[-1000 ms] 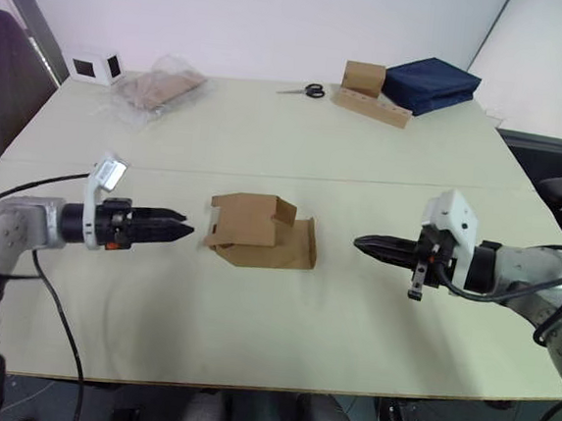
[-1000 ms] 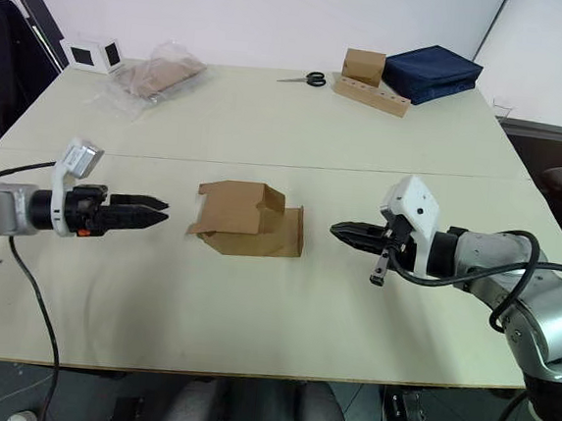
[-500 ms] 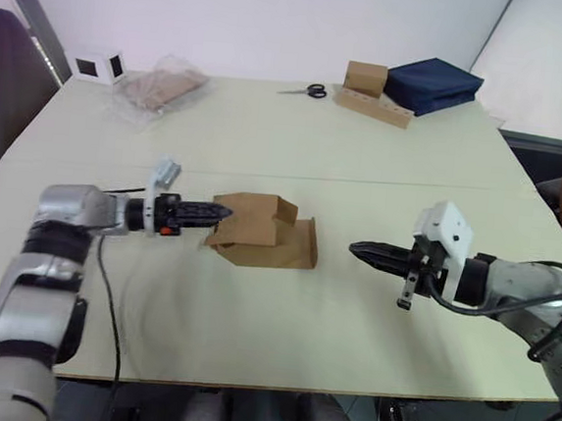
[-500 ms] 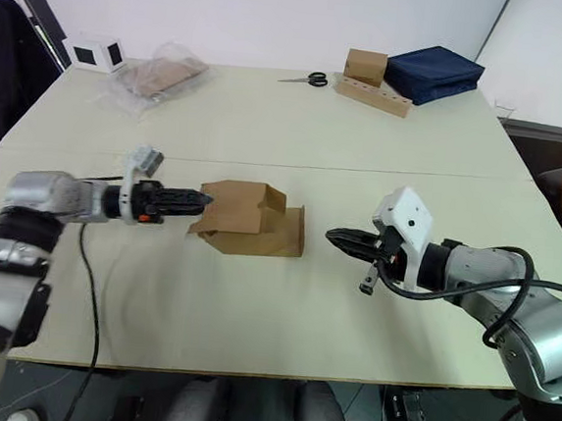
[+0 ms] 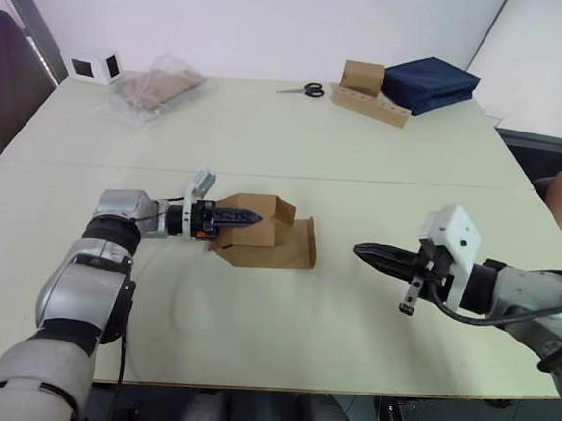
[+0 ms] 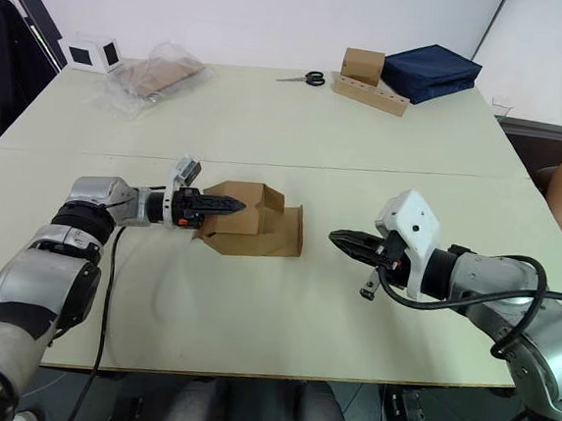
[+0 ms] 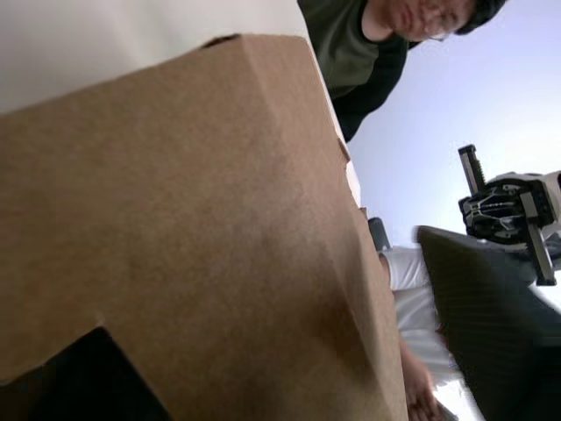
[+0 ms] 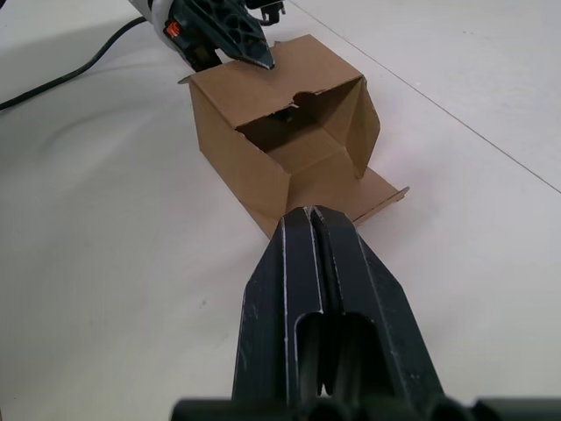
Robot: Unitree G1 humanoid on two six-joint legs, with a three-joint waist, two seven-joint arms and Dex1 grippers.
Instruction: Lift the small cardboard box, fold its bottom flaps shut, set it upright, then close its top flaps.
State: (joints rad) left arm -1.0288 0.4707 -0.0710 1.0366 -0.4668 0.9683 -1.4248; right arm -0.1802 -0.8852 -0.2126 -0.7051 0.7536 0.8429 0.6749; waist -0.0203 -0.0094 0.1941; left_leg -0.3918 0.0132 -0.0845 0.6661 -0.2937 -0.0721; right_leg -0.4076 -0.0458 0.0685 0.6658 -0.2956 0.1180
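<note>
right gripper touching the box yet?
Apart. The left eye view shows bare table between the right gripper and the box.

The small cardboard box (image 6: 251, 220) lies on its side near the middle of the pale table (image 6: 282, 309), with one flap (image 6: 290, 233) flat on the table toward the right. The left gripper (image 6: 230, 205) reaches in from the left, its fingers wide apart and one tip lying over the box's top left panel. The right gripper (image 6: 342, 242) points at the box from the right, fingers together, with bare table between them. At the far edge lie scissors (image 6: 304, 78), a tan box (image 6: 363, 66), a dark blue bag (image 6: 432, 73), a clear plastic bag (image 6: 153, 78) and a white cube (image 6: 92, 53).
</note>
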